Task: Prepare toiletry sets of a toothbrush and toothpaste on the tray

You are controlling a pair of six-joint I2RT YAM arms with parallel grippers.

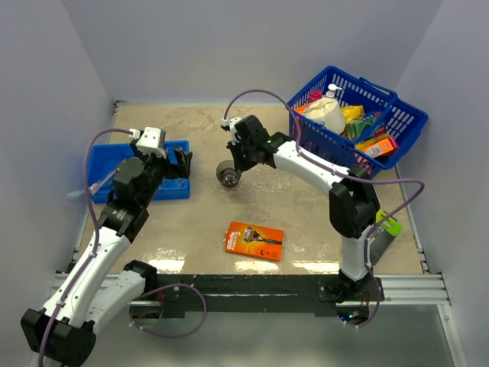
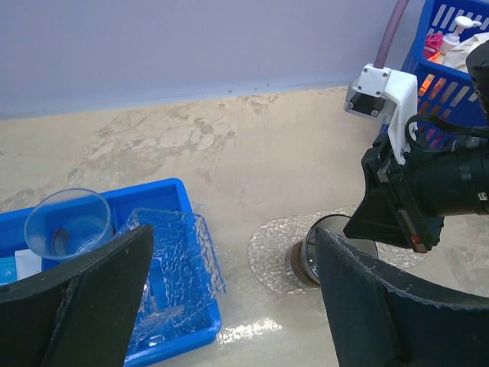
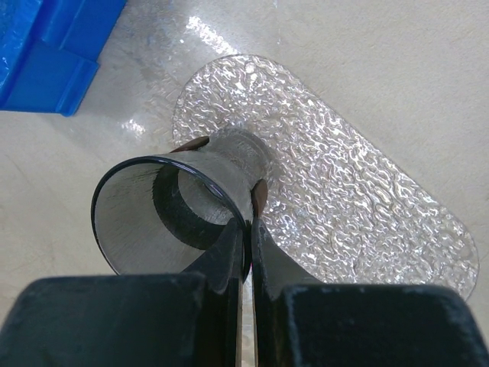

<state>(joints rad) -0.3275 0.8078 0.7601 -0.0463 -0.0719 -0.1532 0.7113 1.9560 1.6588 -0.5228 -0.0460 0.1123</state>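
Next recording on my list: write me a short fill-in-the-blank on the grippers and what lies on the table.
The right gripper is ____ on the rim of the brown cup over the clear tray.
The left gripper hangs ____ above the blue bin, holding nothing.
The orange razor pack lies on the ____, outside the basket.
Missing: shut; open; table.

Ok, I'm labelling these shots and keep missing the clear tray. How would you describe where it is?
Find the blue bin at the left of the table; just right of it lies the tray, clear, pebbled, round-ended. Unlike the clear piece inside the bin, it carries the brownish cup the right hand pinches.
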